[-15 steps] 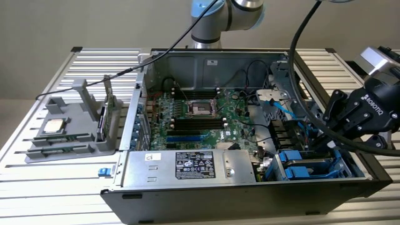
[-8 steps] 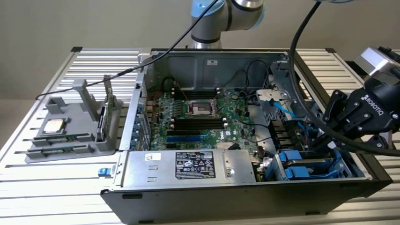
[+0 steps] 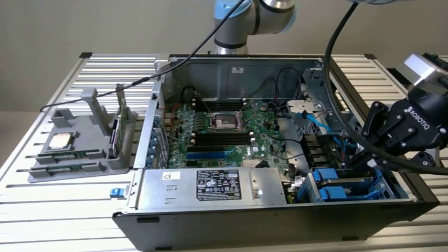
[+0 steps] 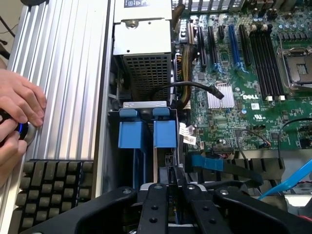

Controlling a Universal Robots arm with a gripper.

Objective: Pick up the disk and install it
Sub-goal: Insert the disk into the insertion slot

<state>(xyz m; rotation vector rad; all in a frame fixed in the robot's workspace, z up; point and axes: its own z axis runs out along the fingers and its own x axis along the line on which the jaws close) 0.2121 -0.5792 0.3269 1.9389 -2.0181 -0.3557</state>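
Your gripper hovers over the drive bay at the case's front corner. The fingers look nearly closed on something thin. The disk sits just ahead in its blue carrier — long axis running away from them.

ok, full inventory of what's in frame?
computer case: one, dark grey, open, on the table
table: one, silver, slatted
motherboard: one, green, inside the case
power supply: one, silver, labelled, inside the case
blue drive carriers: two, side by side, in the bay under the claw
blue cable: one, near the bay
fixture tray: one, grey, exterior view's left of the case
square chip: one, silver, on the tray
upright card: one, dark, in the tray
keyboard: one, black, beside the case
person's hands: two, on the table
robot arm: one, grey-blue, behind the case
claw: one, black, over the bay
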